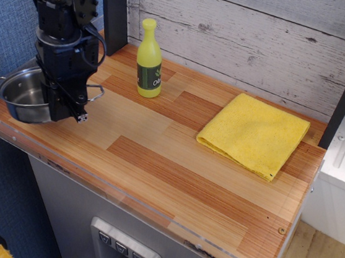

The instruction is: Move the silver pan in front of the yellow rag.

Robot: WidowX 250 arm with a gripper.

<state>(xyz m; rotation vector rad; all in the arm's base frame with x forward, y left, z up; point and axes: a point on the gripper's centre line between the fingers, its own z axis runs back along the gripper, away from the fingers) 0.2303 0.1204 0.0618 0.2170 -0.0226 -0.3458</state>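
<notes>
Clearly the task is at its carrying stage, judging by the single view. The end effector [70, 110] stands at the far left of the wooden surface [174, 166], pointing down over the right side of the pan [23, 94]. Its fingers appear closed on the pan's right rim, next to the wire loop handle that pokes out to the right, though the dark body of the arm hides the contact itself, so how tightly it pinches cannot be read. The pan sits at the left end of the surface, near the front edge; whether it is lifted clear or resting on the wood is hard to tell from this angle.

The rag [254, 134] lies flat at the right end, well apart from the pan. A yellow-green bottle [148, 59] stands upright between them, but toward the far side, near the plank wall.

My judgement is that the next move calls for a long sweep to the right along the near part of the surface, keeping the pan level, passing in front of the bottle, and setting it down on the bare wood on the near side of the rag.
</notes>
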